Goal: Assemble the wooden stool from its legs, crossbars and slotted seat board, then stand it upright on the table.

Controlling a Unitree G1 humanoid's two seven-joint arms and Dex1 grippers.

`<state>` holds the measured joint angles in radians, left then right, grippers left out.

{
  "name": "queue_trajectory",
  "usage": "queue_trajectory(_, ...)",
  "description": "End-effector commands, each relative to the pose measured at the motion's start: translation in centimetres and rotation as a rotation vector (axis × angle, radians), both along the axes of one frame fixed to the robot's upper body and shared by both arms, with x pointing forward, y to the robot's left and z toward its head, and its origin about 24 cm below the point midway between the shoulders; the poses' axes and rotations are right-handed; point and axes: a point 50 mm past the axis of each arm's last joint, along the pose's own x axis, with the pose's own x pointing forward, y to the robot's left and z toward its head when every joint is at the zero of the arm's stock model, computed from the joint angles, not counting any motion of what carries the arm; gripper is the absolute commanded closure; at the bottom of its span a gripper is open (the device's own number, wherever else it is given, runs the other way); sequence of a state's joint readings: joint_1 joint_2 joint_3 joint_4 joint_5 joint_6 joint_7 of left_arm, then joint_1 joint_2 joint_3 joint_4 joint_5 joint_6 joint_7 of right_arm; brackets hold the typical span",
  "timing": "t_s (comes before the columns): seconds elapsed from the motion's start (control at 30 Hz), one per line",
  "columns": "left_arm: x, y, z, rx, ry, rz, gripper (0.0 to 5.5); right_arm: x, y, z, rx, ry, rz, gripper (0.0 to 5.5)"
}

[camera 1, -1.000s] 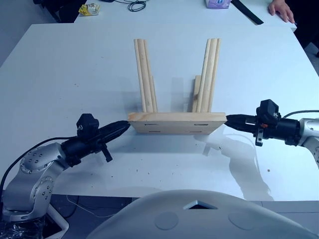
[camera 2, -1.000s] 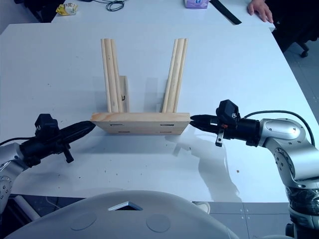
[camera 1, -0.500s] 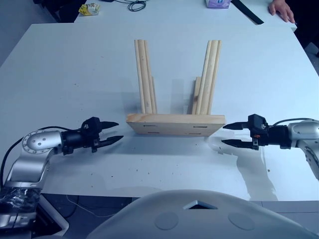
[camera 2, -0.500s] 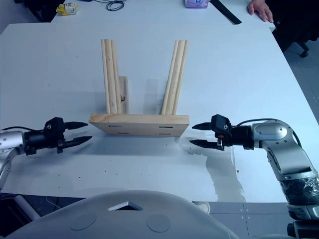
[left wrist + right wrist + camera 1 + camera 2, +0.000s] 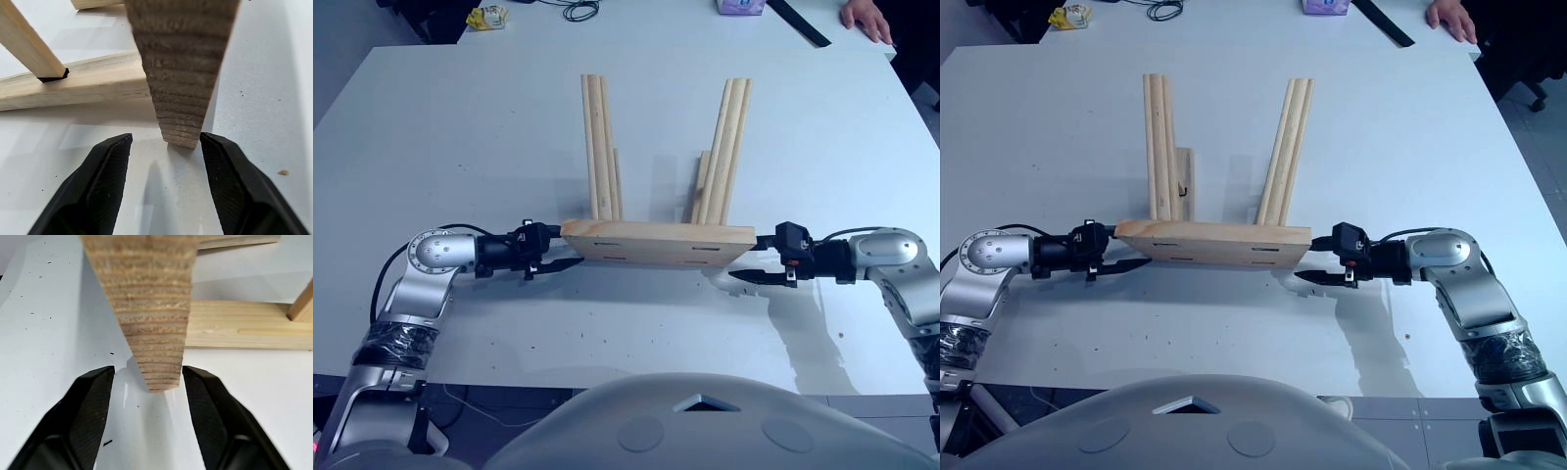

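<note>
The wooden stool lies on its side on the white table (image 5: 460, 147). Its slotted seat board (image 5: 656, 243) stands on edge nearest me, and two pairs of legs (image 5: 599, 147) (image 5: 726, 147) point away, with a crossbar (image 5: 701, 181) within each pair. My left gripper (image 5: 560, 248) is open at the board's left end, one finger on each side of it. My right gripper (image 5: 749, 258) is open the same way at the right end. In the left wrist view the board's end grain (image 5: 181, 73) sits between the black fingers (image 5: 105, 186) with gaps; likewise in the right wrist view (image 5: 146, 308).
On a second table beyond lie a yellow item (image 5: 489, 17), a purple box (image 5: 740, 7), a black strap (image 5: 798, 22) and a person's hand (image 5: 867, 20). The table's front edge runs just below both arms.
Both grippers were shut with tips against the board's ends, then backed off and opened. They have now come in again, open, around the two ends.
</note>
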<state>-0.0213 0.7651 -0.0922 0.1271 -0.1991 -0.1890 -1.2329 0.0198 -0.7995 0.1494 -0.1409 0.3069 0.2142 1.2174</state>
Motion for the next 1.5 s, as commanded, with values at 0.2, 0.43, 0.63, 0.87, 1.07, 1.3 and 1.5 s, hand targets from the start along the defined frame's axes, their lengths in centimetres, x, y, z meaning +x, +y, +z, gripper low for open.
queue_trajectory(0.2, 0.0, -1.8, -1.0, -0.016, 0.027, -0.081, 2.92, 0.8, 0.9, -0.5, 0.002, -0.014, 0.01, 2.93)
queue_trajectory(0.43, 0.1, -1.8, -1.2, -0.023, 0.027, -0.065, 2.9, 1.2, 1.2, -0.8, -0.002, -0.016, 0.011, 3.25)
queue_trajectory(0.63, -0.5, -0.9, -1.4, -0.006, 0.06, -0.069, 3.81, 0.9, 0.8, -1.1, -0.007, 0.005, 0.006, 4.06)
queue_trajectory(0.87, -1.0, -0.9, -0.9, -0.072, 0.156, -0.043, 4.07, 1.1, 0.6, -0.5, 0.031, 0.058, -0.02, 4.06)
queue_trajectory(1.07, -2.0, -0.8, 3.0, -0.254, 0.318, 0.056, 4.08, 0.4, 0.3, 4.1, 0.163, 0.232, -0.075, 4.06)
queue_trajectory(1.3, -2.3, -1.7, 9.5, -0.573, 0.403, 0.157, 4.07, 1.7, 1.5, 11.9, 0.422, 0.347, -0.165, 4.05)
queue_trajectory(1.5, -1.5, -1.2, 13.1, -0.958, 0.434, 0.343, 4.04, 0.9, 2.4, 13.8, 0.571, 0.453, -0.222, 4.0)
